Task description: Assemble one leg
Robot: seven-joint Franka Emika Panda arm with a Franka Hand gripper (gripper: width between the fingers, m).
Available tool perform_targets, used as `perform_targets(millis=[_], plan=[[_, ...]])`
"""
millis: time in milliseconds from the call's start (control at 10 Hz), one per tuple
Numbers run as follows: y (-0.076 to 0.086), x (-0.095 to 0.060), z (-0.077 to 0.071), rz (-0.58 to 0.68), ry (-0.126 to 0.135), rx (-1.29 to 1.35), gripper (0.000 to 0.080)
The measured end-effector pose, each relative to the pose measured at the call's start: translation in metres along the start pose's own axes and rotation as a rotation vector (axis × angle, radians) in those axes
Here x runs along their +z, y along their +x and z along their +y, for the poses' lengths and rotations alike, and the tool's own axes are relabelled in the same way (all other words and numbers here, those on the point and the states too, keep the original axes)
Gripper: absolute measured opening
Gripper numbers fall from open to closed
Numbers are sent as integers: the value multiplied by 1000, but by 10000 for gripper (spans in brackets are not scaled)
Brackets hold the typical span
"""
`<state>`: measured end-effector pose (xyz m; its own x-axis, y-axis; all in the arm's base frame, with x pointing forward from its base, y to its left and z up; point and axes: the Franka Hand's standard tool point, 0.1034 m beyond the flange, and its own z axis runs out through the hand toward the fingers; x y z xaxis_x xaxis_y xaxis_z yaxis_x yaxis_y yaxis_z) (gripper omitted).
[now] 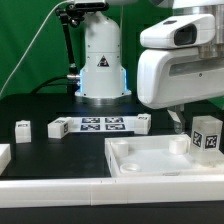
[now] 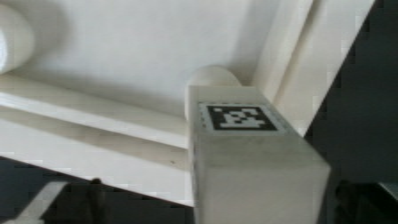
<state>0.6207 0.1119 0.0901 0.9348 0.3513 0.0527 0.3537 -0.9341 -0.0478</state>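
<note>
The leg (image 1: 207, 135) is a small white block with black-and-white tags. It stands upright at the corner of the large white tray piece (image 1: 130, 166) on the exterior view's right. My gripper (image 1: 190, 120) reaches down from the big white hand and is open around it. In the wrist view the leg (image 2: 240, 125) fills the middle between my dark fingers (image 2: 50, 205), its far end against the tray's floor (image 2: 125, 70) by the raised rim. My gripper (image 2: 249, 205) is partly visible beside the leg.
The marker board (image 1: 100, 124) lies in front of the robot base (image 1: 102, 60). Three more small white blocks lie on the black table: two (image 1: 22, 128) (image 1: 58, 127) to the board's left and one (image 1: 143, 121) to its right.
</note>
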Motion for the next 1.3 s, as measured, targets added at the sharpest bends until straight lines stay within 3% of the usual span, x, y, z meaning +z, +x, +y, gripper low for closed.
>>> perform_targets(millis=[300,400,500,600,900,1300], plan=[[0,1,0,7,-1,20,608],[0,1,0,7,-1,20,429],[1,1,0,7,-1,20,429],[1,1,-1,8,-1,20,292],[1,1,-3,7,0,48,292],[3,1,-7,22,-10,465,292]])
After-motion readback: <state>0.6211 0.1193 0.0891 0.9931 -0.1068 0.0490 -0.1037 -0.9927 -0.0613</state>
